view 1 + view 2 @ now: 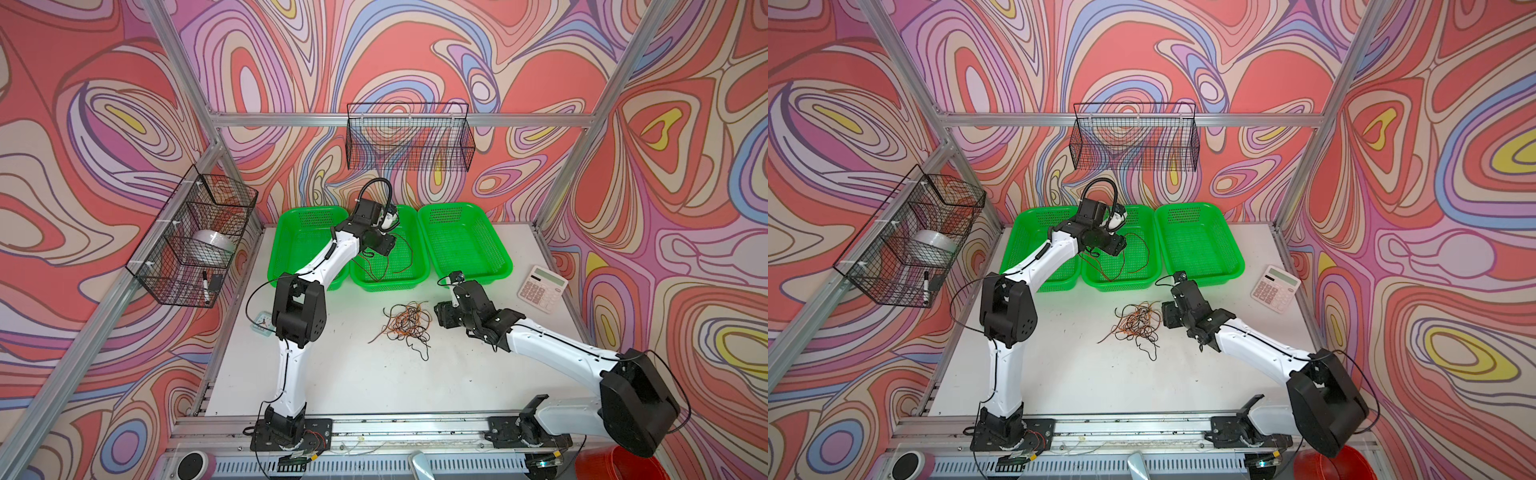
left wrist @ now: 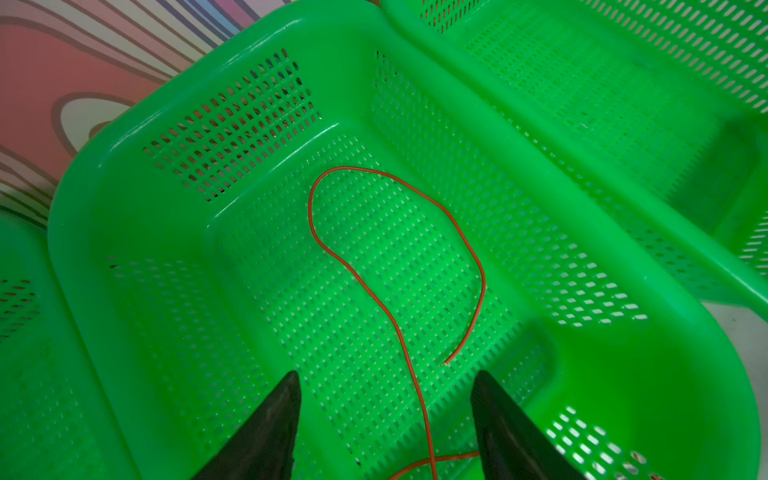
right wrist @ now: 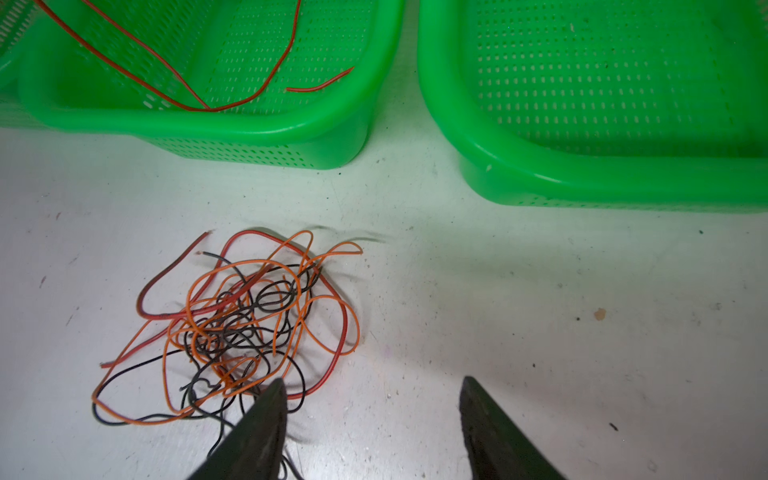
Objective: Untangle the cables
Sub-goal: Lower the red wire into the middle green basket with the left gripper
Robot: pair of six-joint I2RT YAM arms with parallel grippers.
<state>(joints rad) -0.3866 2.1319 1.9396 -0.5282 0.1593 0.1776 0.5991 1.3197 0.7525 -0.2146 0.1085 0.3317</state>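
fingers (image 2: 270,428) of the left gripper (image 2: 386,374) well apart, nothing pinched between them, poised above the middle green basket (image 2: 83,232). on that basket's floor a thin red cable (image 2: 400,336) in a loose loop, one stretch running down between the two fingers and out of view, one free end close to a fingertip.

fingers (image 3: 494,432) of the right gripper (image 3: 374,379) likewise spread, clamped on nothing, low over the white table (image 3: 582,291). one fingertip overlapping the near edge of the cables (image 3: 232,328), touching or just above: impossible to tell.

cables (image 1: 409,322) (image 1: 1138,326) in both top views as one tangle of orange, dark red and black strands, flat on the table in front of the middle basket, between the two arms, just beside the right gripper.

left green basket (image 1: 299,241) and right green basket (image 1: 473,277) on either side of the middle one, all three in a row at the back of the table. calculator (image 1: 542,289) near the table's right edge, well apart from the tangle.
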